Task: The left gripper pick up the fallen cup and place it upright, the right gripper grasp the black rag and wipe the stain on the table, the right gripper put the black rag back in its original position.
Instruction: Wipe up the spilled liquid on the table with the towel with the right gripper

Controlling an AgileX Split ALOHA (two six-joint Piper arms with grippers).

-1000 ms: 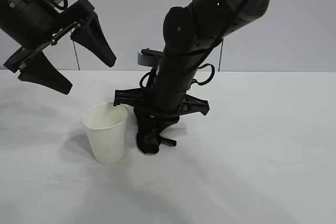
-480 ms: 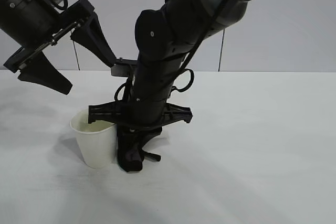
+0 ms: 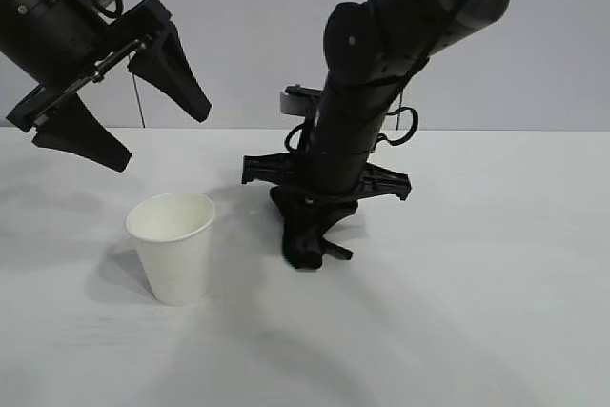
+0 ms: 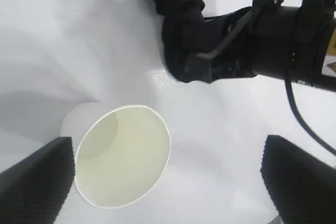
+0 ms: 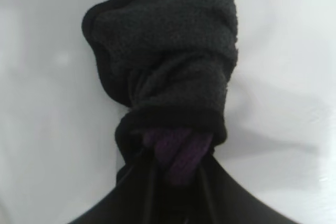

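The right gripper is clenching the black rag and pressing it onto the table; the cup is standing upright nearby; the left gripper is hanging spread wide above the cup, holding nothing.

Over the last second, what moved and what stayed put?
The right pincer, shut on the black rag, swept toward the cup and then back out to the exterior view's right, dragging the rag across the table. The cup was nudged a little leftward and now stands clear of the rag. The left pincer stayed raised and open above the cup.
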